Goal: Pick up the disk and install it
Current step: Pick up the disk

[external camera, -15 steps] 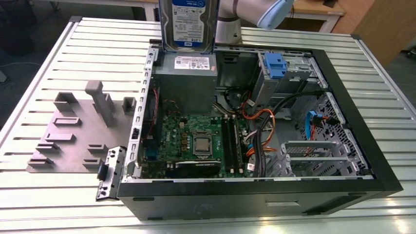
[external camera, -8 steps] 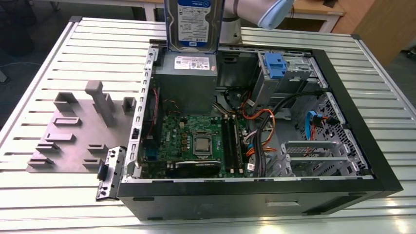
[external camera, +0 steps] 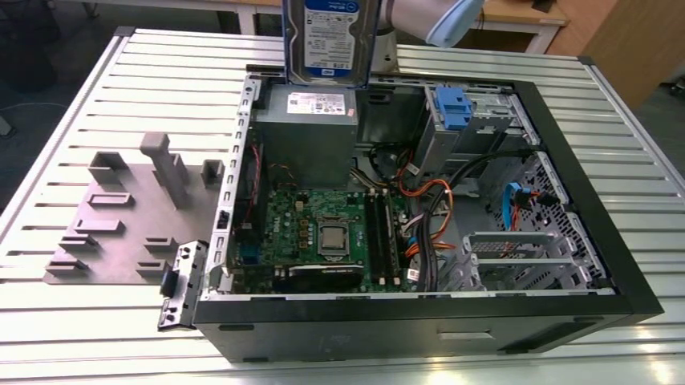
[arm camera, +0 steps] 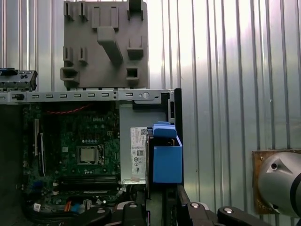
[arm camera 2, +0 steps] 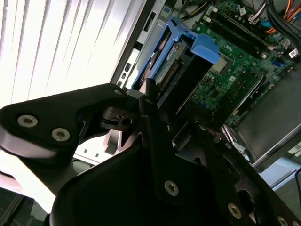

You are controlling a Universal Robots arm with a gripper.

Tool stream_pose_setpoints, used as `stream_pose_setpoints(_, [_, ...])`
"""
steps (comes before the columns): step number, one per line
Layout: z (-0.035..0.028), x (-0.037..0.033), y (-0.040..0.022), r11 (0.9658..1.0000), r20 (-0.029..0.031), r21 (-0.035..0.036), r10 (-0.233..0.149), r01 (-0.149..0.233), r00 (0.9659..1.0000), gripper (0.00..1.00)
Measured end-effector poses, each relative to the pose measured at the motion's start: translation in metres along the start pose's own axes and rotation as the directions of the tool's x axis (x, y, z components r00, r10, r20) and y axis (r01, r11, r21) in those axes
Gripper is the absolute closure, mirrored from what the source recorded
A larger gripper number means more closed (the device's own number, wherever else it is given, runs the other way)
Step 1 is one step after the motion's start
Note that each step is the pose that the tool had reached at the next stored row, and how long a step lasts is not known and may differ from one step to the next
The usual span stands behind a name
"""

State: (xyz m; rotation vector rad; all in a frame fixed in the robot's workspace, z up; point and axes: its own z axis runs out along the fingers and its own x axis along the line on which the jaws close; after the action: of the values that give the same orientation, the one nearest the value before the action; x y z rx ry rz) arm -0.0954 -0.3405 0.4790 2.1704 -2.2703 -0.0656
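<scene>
The black two-fingered gripper (arm camera: 162,201) is clamped on the flat, silver-metal rectangular disk (external camera: 330,38) with blue plastic rails (white-and-blue label facing the exterior view), holding it upright in the air above the grey boxy power supply (external camera: 305,132) in a corner of the open black computer case (external camera: 599,200) on the slatted metal table (external camera: 86,88).

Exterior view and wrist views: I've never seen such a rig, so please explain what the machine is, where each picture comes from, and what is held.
A single robot arm works over an open computer case on a slatted metal table. The exterior view comes from a camera off the arm; both wrist views come from cameras riding on it. The arm's black fingers clamp the disk, held upright above the case. A grey fixture plate lies beside the case.
</scene>
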Motion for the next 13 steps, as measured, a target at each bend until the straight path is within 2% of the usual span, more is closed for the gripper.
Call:
stream_pose_setpoints(7, [-0.0003, -0.0013, -0.0119, 1.0, -0.0001, 0.0, 0.0, 0.0, 1.0, 0.65])
stream_pose_setpoints(13, [-0.0003, -0.0018, -0.0149, 1.0, 0.0, 0.0, 0.0, 0.0, 1.0, 0.65])
